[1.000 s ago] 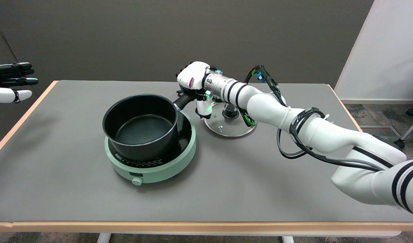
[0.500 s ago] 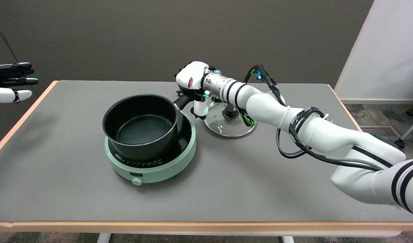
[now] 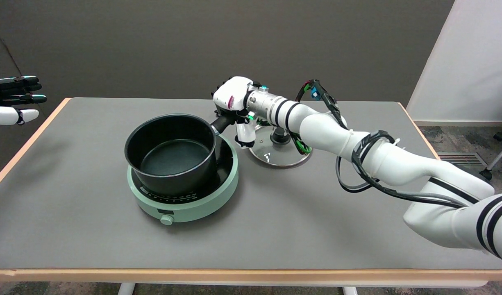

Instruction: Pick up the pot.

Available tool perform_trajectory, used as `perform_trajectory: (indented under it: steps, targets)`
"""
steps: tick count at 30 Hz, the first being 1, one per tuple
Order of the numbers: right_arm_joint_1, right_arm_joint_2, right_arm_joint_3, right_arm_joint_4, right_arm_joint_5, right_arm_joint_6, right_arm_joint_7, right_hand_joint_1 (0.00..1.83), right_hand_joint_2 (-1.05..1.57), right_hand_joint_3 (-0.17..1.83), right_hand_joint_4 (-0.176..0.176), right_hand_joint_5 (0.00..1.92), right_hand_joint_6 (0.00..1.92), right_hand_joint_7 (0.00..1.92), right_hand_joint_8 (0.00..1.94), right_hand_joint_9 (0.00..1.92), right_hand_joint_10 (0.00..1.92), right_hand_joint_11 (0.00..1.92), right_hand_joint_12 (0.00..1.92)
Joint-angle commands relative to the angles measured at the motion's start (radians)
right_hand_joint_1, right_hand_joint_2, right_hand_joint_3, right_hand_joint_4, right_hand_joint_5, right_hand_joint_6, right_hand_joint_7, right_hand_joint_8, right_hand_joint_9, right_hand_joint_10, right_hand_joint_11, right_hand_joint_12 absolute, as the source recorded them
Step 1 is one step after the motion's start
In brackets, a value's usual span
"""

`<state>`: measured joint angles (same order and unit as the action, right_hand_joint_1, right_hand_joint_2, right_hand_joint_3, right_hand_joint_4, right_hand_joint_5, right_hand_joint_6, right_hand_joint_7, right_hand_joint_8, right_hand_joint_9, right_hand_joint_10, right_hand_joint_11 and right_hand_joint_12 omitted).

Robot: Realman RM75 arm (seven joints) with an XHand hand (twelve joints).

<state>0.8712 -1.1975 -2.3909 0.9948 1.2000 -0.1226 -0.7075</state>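
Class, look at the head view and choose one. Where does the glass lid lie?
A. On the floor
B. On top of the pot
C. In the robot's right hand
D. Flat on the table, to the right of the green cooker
D: the glass lid lies flat on the grey table right of the green cooker, while the pot stands open.

Dark grey wall [image 3: 152, 45] behind a wood-edged grey table [image 3: 275, 229].
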Motion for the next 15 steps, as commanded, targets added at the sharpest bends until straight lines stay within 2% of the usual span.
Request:
perform_trajectory:
  steps: [1,6,11,15]
  targets:
    - [-0.012,0.022,0.005,0.031,-0.006,-0.009,0.001,1.08,-0.39,1.83,-0.071,1.26,1.26,1.26,1.26,1.26,1.26,1.26,1.26]
    - [-0.017,0.033,0.006,0.040,0.001,-0.009,0.001,1.08,-0.36,1.82,-0.074,1.27,1.27,1.27,1.27,1.27,1.27,1.27,1.27]
    - [-0.018,0.045,0.008,0.057,0.001,-0.009,0.003,1.07,-0.27,1.58,-0.122,1.42,1.42,1.42,1.42,1.42,1.42,1.42,1.42]
    - [-0.020,0.051,0.009,0.066,0.003,-0.008,0.003,1.07,-0.26,1.42,-0.125,1.49,1.49,1.49,1.49,1.49,1.49,1.49,1.49]
